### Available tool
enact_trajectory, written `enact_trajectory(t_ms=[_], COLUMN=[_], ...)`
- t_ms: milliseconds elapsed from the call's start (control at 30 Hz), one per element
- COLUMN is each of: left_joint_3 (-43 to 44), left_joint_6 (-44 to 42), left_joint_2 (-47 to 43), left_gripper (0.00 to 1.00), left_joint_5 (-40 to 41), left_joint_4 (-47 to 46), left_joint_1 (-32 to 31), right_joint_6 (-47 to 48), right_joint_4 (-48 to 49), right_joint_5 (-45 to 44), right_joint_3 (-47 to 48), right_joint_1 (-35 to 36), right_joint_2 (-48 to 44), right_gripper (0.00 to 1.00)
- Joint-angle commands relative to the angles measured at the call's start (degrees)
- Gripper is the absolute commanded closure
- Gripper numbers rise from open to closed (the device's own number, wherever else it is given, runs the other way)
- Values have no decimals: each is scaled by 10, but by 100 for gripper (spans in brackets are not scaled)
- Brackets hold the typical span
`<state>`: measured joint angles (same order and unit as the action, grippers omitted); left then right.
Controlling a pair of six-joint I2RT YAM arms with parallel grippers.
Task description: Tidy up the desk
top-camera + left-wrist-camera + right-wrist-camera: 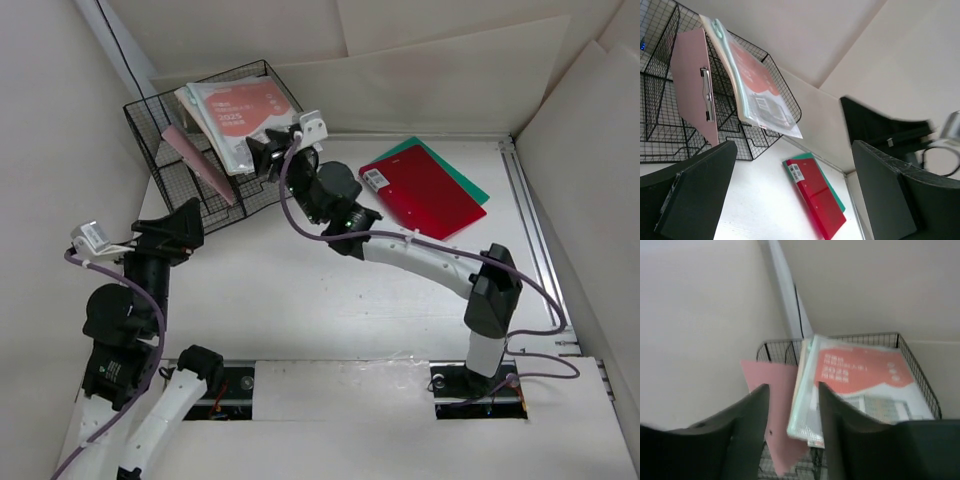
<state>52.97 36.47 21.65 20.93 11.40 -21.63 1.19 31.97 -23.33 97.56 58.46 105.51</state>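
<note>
On desk: red folder | left wrist shows it, right wrist doesn't

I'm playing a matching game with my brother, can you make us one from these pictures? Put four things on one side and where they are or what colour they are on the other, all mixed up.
Things:
1. clipboard
2. wire basket
3. red folder
4. green folder

Descriptions:
A. lies underneath another folder
B. black mesh, at the far left of the desk
C. pink, leaning inside the basket
D. lies flat on top of another folder

Pairs: 1-C, 2-B, 3-D, 4-A
</note>
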Motion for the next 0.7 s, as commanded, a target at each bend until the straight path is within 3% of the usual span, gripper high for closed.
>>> enact_trajectory(t_ms=[0,67,167,267,467,500,667], left_joint_3=[2,-3,15,28,-33,-33,-90], left_joint_6=[3,3,-10,11,35,43,43], left_joint_2=[-7,5,90,173,182,188,140], left_gripper=[0,0,0,0,0,0,0], left_joint_5=[22,29,15,59,11,18,61], left_joint_4=[-25,-11,12,58,-42,-28,-27], left_joint_1=[2,2,2,2,2,2,2], right_joint_6=[-13,-28,-64,-88,-136,-145,-166], right_joint_4=[-30,-30,-36,-36,-71,-71,-153], right_joint_5=[72,66,52,17,5,-3,-25], right_joint_3=[-59,-85,-149,-233,-366,-386,-397], right_joint_1=[1,1,1,6,11,11,11], right_joint_2=[44,44,0,-57,-202,-215,-254], right_gripper=[55,100,100,100,100,99,49])
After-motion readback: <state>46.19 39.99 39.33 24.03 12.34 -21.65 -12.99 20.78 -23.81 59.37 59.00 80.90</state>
